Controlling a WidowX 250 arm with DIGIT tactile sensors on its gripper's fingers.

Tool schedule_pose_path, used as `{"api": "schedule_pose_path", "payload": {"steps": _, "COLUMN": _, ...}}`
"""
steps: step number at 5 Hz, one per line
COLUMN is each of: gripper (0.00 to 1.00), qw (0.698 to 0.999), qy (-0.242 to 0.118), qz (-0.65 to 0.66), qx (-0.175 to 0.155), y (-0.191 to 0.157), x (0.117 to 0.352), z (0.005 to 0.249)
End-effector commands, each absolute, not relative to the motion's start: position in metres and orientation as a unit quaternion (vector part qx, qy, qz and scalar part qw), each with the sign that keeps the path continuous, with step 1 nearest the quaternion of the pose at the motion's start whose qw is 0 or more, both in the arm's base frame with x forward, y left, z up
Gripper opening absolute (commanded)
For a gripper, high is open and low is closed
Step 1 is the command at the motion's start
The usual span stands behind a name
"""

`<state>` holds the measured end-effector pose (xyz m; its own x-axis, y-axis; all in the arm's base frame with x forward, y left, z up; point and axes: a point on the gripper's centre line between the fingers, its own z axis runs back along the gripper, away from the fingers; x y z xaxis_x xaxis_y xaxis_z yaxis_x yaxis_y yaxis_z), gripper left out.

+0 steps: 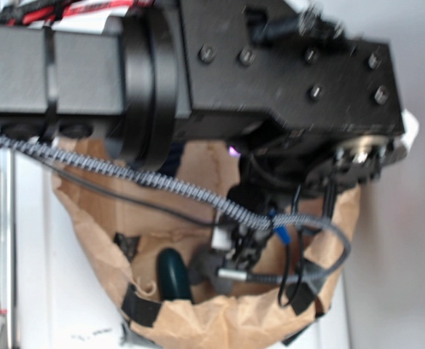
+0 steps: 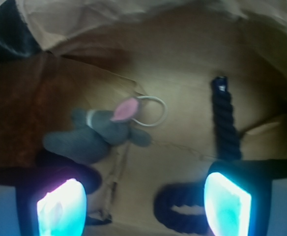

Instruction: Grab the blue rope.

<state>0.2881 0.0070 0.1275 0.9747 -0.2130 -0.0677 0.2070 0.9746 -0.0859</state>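
In the wrist view the blue rope (image 2: 225,125) is dark navy and twisted. It runs from a shiny capped end at the upper right down behind the right finger, then loops back between the fingers (image 2: 183,209). My gripper (image 2: 144,206) is open, its two glowing pads (image 2: 227,204) wide apart, with the rope's loop just inside the right pad. A grey plush bunny (image 2: 97,132) with a pink ear lies left of the rope. In the exterior view the arm hides the rope.
Everything lies on brown paper (image 2: 183,64) with raised crumpled edges (image 1: 220,320). A dark green object (image 1: 172,273) sits at the paper's front left. A thin grey braided cable (image 1: 161,182) hangs under the arm. A white string loop (image 2: 151,110) lies by the bunny.
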Motion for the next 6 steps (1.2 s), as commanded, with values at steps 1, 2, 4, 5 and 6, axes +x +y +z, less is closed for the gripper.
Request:
{"api": "schedule_pose_path", "payload": {"steps": 1, "gripper": 1.00, "qw": 0.992, "qy": -0.038, "qz": -0.109, "qx": -0.039, "y": 0.029, "x": 0.280, "z": 0.114}}
{"api": "schedule_pose_path", "payload": {"steps": 2, "gripper": 1.00, "qw": 0.991, "qy": -0.056, "qz": -0.113, "qx": -0.039, "y": 0.034, "x": 0.276, "z": 0.091}}
{"api": "schedule_pose_path", "payload": {"steps": 4, "gripper": 1.00, "qw": 0.993, "qy": -0.075, "qz": -0.084, "qx": -0.019, "y": 0.028, "x": 0.287, "z": 0.065}}
{"api": "schedule_pose_path", "payload": {"steps": 5, "gripper": 1.00, "qw": 0.994, "qy": -0.078, "qz": -0.074, "qx": -0.012, "y": 0.021, "x": 0.297, "z": 0.056}}
{"api": "schedule_pose_path", "payload": {"steps": 6, "gripper": 1.00, "qw": 0.995, "qy": -0.078, "qz": -0.064, "qx": -0.016, "y": 0.016, "x": 0.307, "z": 0.055}}
